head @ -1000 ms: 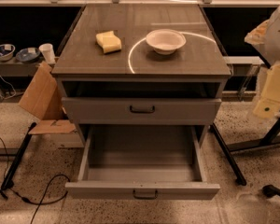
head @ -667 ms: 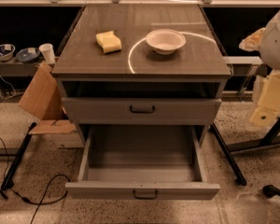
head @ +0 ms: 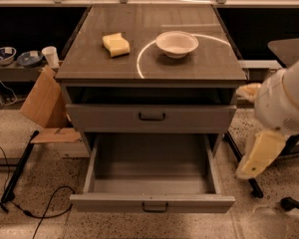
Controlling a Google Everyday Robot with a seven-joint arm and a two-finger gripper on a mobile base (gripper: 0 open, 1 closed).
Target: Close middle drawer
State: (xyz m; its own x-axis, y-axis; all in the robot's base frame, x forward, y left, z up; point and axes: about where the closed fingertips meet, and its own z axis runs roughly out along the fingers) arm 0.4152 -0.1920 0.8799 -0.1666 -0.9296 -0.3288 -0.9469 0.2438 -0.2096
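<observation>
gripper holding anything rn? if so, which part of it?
Nothing is held. The gripper hangs to the right of the cabinet, apart from the open middle drawer, and the drawer's handle is untouched.

What you can't really make out here

The arm [head: 289, 96] runs off the right edge, and the tool [head: 260, 156] hanging just right of the open middle drawer [head: 152, 203] is a pale smear, so no telling its state. The slot [head: 149, 94] under the desk [head: 189, 63] top is too dark to see into, and the little dishes [head: 15, 57] far left are too small to identify.
</observation>
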